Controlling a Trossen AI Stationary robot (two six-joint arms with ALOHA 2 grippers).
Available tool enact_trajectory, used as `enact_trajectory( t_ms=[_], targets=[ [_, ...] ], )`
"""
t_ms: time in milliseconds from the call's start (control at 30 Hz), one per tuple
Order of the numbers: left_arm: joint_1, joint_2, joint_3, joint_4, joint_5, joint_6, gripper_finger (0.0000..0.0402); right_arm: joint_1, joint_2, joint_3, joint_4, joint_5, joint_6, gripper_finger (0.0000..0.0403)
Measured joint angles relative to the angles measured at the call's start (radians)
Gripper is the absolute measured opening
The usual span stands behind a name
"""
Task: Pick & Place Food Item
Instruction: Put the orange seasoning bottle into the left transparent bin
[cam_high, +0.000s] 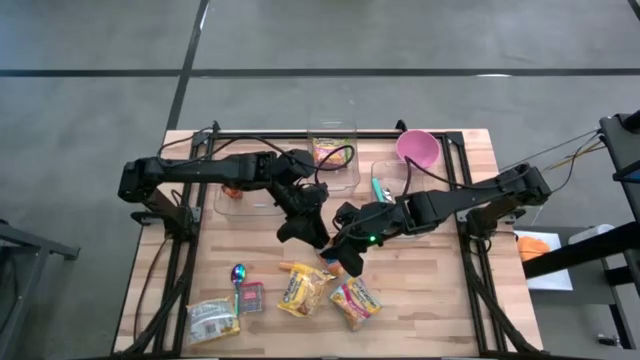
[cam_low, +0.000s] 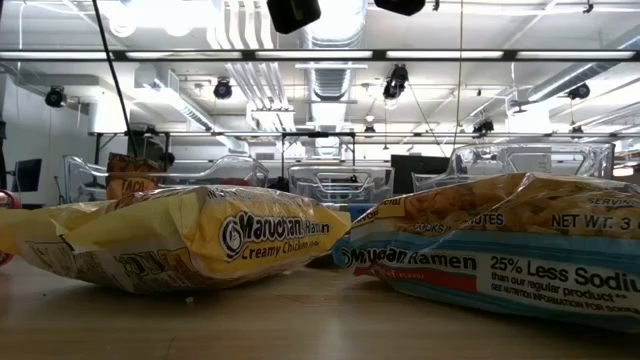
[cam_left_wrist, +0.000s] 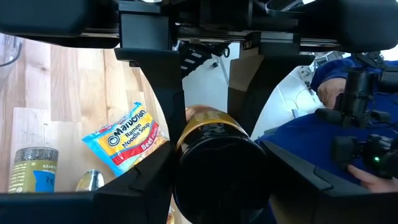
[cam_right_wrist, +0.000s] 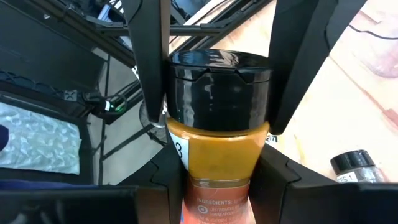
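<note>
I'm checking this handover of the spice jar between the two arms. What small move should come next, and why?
Probably the right hand should let go of the spice jar. The left fingers clamp the black cap, while the right hand grips the orange body, so releasing now seems safe.

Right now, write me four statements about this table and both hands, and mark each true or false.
1. The right hand grips the orange spice jar with a black lid. True.
2. The pink plastic bowl lies among the ramen packets. False: the pink plastic bowl stands at the table's far edge, well apart from them.
3. A yellow ramen packet lies on the wooden table. True.
4. The left hand sits off at the table's left edge. False: the left hand is over the table's middle, at the jar's lid, meeting the right hand.
</note>
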Motion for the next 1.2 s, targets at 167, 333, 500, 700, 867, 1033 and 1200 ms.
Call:
enact_trajectory(
  t_ms=[167, 333, 500, 700, 867, 1033, 1200],
  targets=[
    [-0.001, 0.0, 0.0, -0.001, 0.007, -0.009, 0.0207, 0.0, 0.0, 0.0, 0.01, -0.002, -0.004, 0.0119],
    [-0.001, 0.0, 0.0, 0.0, 0.01, -0.027, 0.0207, 0.001, 0.0, 0.0, 0.018, -0.004, -0.007, 0.0163],
    [-0.001, 0.0, 0.0, -0.005, 0.01, -0.038, 0.0207, 0.001, 0.0, 0.0, 0.018, -0.006, -0.017, 0.0211],
    [0.002, -0.002, 0.0, -0.03, 0.015, -0.046, 0.0207, 0.001, 0.0, 0.0, 0.023, -0.006, -0.035, 0.0261],
    [0.007, -0.012, -0.001, -0.046, 0.001, -0.06, 0.0207, 0.001, 0.0, 0.0, 0.026, -0.001, -0.03, 0.0294],
    [0.032, -0.038, -0.001, -0.1, -0.023, -0.051, 0.0207, 0.0, -0.001, 0.001, 0.015, 0.008, -0.02, 0.0308],
    [0.076, -0.083, -0.001, -0.206, -0.071, -0.014, 0.0207, 0.001, -0.014, 0.001, -0.02, 0.029, -0.013, 0.0309]
  ],
)
